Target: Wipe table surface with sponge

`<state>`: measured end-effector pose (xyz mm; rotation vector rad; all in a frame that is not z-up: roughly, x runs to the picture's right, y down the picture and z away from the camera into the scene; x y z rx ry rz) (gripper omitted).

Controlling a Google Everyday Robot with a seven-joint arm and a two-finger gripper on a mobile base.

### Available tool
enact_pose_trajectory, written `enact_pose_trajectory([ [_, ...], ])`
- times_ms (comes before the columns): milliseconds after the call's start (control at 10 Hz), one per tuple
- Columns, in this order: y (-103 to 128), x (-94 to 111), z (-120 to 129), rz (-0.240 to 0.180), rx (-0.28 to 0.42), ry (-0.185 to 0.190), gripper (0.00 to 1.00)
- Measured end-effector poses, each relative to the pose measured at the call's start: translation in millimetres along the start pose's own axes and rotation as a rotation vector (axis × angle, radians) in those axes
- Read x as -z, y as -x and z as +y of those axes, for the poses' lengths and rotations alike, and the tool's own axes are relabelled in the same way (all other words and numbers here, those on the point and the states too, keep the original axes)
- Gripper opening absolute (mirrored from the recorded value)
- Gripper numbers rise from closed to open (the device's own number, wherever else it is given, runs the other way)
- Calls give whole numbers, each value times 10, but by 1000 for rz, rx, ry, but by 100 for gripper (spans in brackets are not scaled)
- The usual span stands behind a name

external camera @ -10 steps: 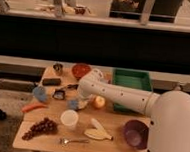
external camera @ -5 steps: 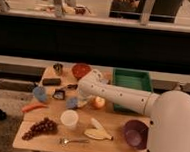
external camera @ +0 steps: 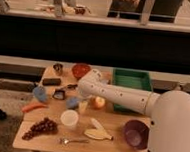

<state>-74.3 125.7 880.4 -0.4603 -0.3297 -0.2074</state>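
The white arm [external camera: 119, 96] has barely moved over the table surface [external camera: 113, 135]. Its gripper [external camera: 78, 100] is still at about the same height, directly above the sponge [external camera: 73, 103] near the table's middle.

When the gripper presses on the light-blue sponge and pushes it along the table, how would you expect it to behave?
The sponge, beside the gripper near mid-table, looks like a small soft block, so it would probably squash rather than resist. It seems light and flat-sided, so it should slide, not roll. The white cup stands close and might get nudged.
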Motion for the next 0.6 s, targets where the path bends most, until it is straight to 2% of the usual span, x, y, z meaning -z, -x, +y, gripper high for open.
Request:
enact_pose_trajectory([
  [200, -6, 142, -36, -3, -4, -15, 80],
  [600, -143, 720, -52, -31, -24, -55, 80],
])
